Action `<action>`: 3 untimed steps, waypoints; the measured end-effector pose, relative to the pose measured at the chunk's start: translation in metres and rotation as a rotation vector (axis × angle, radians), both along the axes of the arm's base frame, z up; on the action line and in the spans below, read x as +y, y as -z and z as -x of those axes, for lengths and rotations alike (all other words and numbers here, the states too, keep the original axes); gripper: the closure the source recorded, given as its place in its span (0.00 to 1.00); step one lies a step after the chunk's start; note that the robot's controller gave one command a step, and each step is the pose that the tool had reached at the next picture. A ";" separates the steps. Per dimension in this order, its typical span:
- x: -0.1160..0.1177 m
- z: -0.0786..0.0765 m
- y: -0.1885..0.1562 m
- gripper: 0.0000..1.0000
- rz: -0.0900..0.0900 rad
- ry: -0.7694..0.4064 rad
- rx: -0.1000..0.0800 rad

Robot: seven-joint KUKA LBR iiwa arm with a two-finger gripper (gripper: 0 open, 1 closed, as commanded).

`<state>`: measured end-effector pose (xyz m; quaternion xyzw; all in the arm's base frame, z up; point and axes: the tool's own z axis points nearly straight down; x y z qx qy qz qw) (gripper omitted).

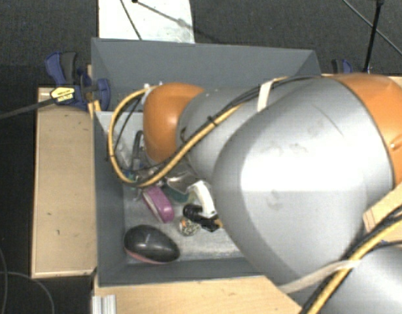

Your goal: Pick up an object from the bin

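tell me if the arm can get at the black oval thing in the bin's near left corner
Probably yes: the black oval thing lies alone, nothing on top, with the purple block apart behind it. The bin's corner walls stand close and may cramp the approach.

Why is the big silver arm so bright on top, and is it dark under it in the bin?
Camera view: light from above hits the top of the silver arm, so it looks pale, and its underside goes darker. Camera view: light still reaches the floor of the bin, so the black oval object and the purple object sit in good light.
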<state>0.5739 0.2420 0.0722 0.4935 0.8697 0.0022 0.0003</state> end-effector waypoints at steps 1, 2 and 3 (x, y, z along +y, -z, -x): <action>0.000 -0.002 -0.093 1.00 0.001 -0.010 -0.004; 0.000 -0.002 -0.118 1.00 0.003 -0.020 0.001; 0.000 -0.002 -0.125 1.00 0.004 -0.026 0.000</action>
